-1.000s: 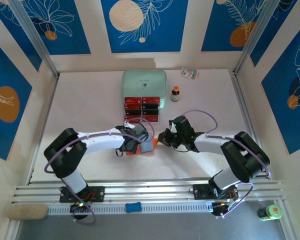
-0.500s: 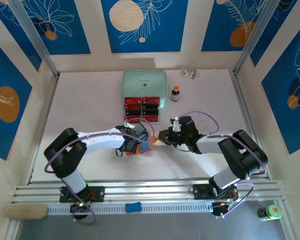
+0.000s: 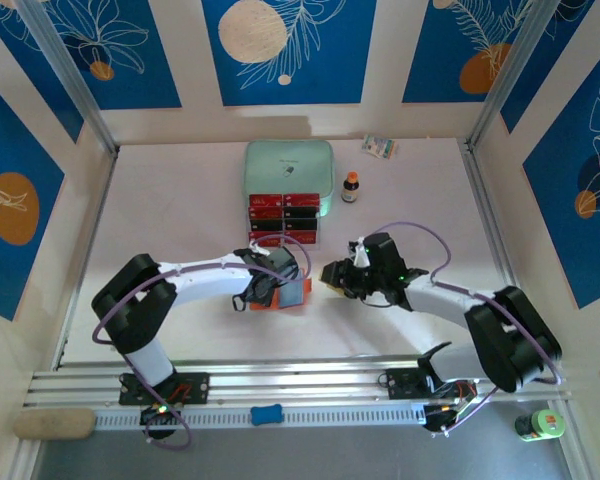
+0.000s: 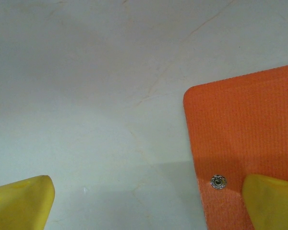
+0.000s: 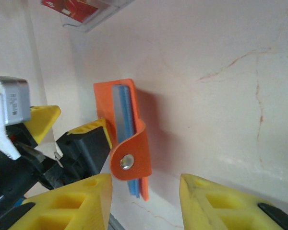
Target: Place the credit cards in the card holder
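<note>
You have the left gripper [image 3: 267,291] spread as wide as it goes, with nothing in its grasp. In its wrist view one yellow fingertip [image 4: 271,201] sits over the holder's orange flap, right beside the snap [image 4: 218,181], while the other hangs over bare table [image 4: 110,72] well off to the side. You cannot tell whether the first fingertip is pressing on the flap. Your right gripper [image 3: 330,276] is partly open, with the holder's near end showing between its fingers. Its tips point at the holder from the right, near it but not touching. The holder [image 3: 292,293] lies mid-table between your two grippers. From the right wrist you see one orange leaf raised on edge, blue-grey pockets along it, and a snap tab [image 5: 130,160] curling over the near end. The cards [image 3: 283,207] lie in rows, red and black, on a clear sheet [image 5: 103,14] just beyond the holder. The sheet's far edge meets a mint pouch [image 3: 288,165], and a small bottle [image 3: 351,186] stands right of the pouch
</note>
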### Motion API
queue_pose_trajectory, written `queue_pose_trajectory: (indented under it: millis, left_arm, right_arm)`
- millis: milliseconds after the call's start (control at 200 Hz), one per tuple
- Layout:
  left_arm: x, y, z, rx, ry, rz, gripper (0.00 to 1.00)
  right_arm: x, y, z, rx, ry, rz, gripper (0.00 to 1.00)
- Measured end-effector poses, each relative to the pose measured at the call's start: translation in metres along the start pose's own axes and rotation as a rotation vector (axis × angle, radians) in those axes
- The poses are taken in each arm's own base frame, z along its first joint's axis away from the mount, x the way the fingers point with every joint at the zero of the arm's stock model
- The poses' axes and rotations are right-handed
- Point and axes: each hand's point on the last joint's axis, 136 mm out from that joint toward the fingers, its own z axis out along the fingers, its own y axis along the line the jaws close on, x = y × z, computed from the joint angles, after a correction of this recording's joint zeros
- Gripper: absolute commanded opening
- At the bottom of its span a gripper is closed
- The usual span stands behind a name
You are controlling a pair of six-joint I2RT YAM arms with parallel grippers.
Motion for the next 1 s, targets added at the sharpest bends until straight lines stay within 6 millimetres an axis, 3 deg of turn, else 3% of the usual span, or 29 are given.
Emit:
queue_pose_trajectory:
  millis: [210,325,575,845,1000]
  left_arm:
    - [-0.002,0.003,-0.007,0.012,-0.014,-0.034,1.0]
    - [-0.005,0.005,-0.013,0.025,-0.031,-0.052,1.0]
    - [-0.006,0.006,-0.014,0.03,-0.035,-0.066,1.0]
    - [0.008,0.011,-0.011,0.065,-0.014,-0.137,1.0]
    - [0.001,0.015,-0.018,0.109,-0.036,-0.205,1.0]
  right_arm:
    - [-0.007,0.026,-0.019,0.022,-0.017,-0.089,0.09]
    - [-0.005,0.039,-0.017,0.025,0.003,-0.12,0.02]
    - [0.012,0.052,0.021,0.057,0.111,-0.167,0.0]
    - [0.029,0.066,0.064,0.07,0.191,-0.22,0.0]
    - [0.034,0.071,0.083,0.062,0.209,-0.236,0.0]
